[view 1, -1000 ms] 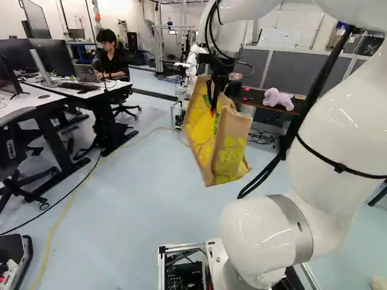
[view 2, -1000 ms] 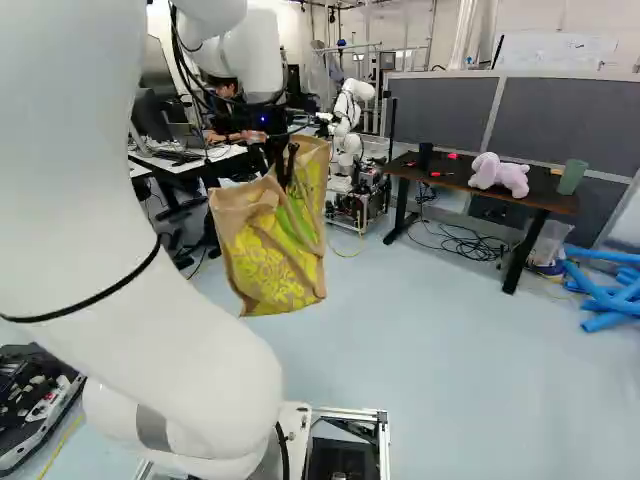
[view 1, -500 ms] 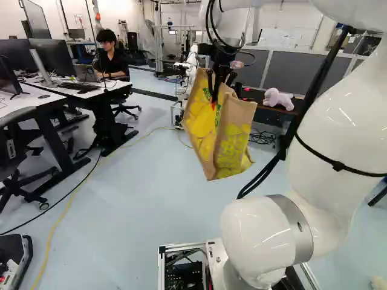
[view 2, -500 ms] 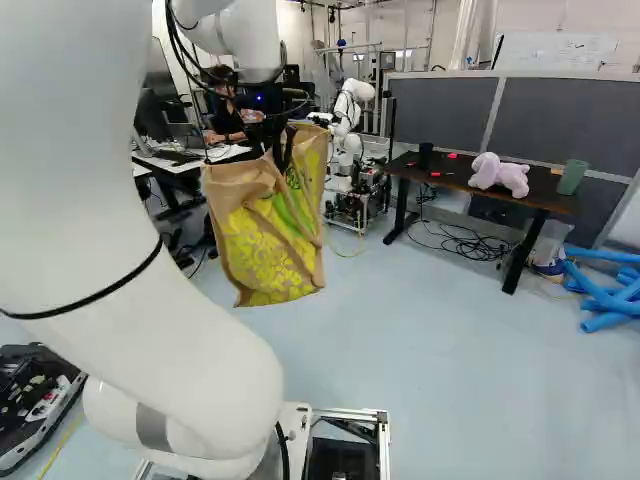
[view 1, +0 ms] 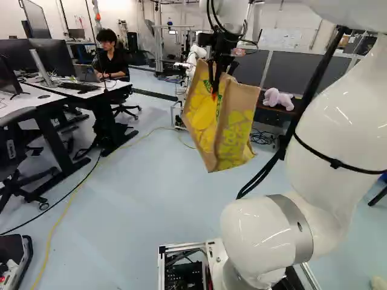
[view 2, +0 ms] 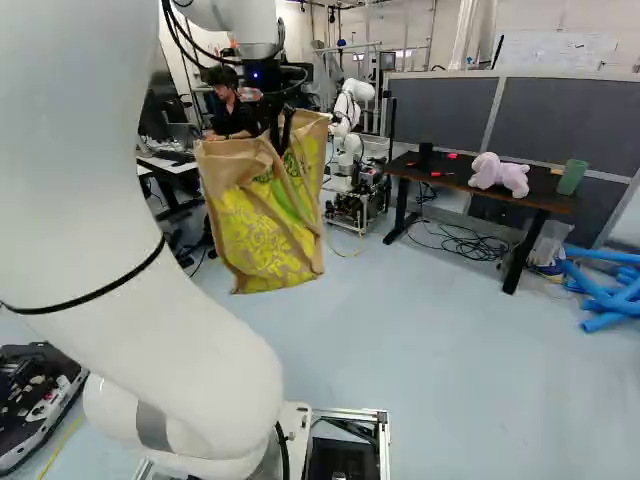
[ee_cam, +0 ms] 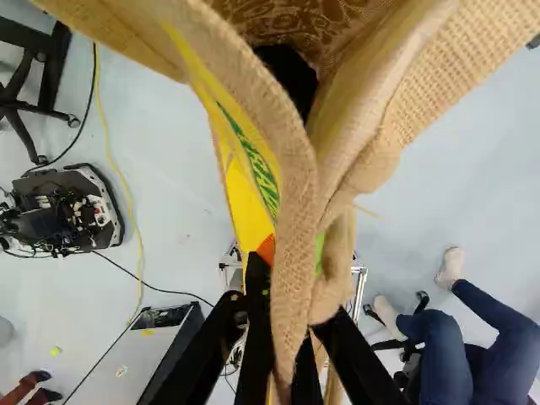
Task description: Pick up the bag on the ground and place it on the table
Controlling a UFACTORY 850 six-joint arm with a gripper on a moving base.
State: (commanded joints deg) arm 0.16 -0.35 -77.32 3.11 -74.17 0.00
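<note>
From my station, right base view: the jute shopping bag point(view 2: 262, 225) hangs from the black gripper point(view 2: 281, 128), clear of the floor point(view 2: 420, 350), well apart from the dark table point(view 2: 550, 196). The wrist view shows the two fingers point(ee_cam: 258, 316) drawn in close, one on each side of the bag's rim, pinching a fold of the weave; I read it as a grip. The bag hangs at a slant in the left base view, printed sides showing yellow and green. I note on the table a black cup point(view 2: 425, 153) near its left end, small red items point(view 2: 436, 174) close by, a lilac plush toy point(view 2: 498, 174) right of centre and a green cup point(view 2: 572, 177) by the right edge. Cables point(view 2: 465, 242) lie beneath; blue foam tubes point(view 2: 605, 300) lie on the floor past the right end.
</note>
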